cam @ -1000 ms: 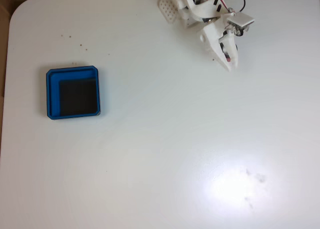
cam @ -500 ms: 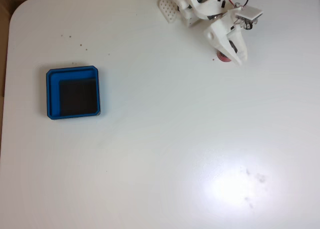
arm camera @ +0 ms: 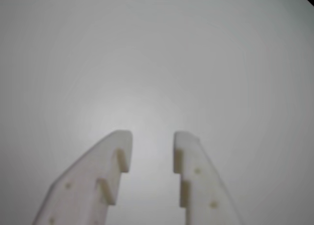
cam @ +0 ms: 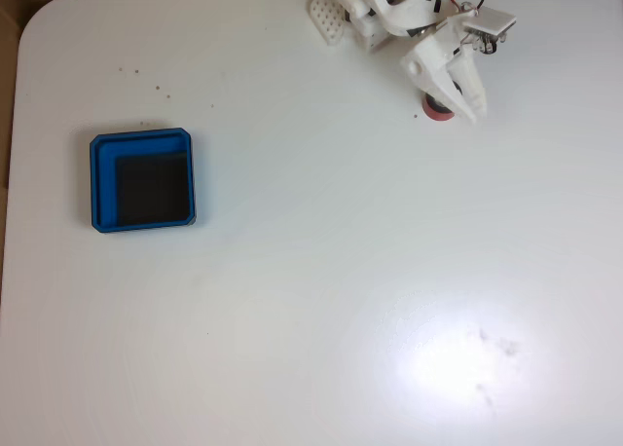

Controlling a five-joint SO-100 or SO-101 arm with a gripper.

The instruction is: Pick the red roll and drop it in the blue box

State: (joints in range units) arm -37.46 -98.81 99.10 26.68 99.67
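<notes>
Wrist view: gripper (arm camera: 152,136) enters from bottom edge, two white fingers (arm camera: 93,181) parted, gap between tips, nothing held. Small pale dimples on finger faces. Beneath: bare white table (arm camera: 157,53), soft glare near tips. Dark sliver at top right corner.

A bare hobby workbench: plain white table (cam: 311,271) carrying a small white arm (cam: 389,18).
</notes>
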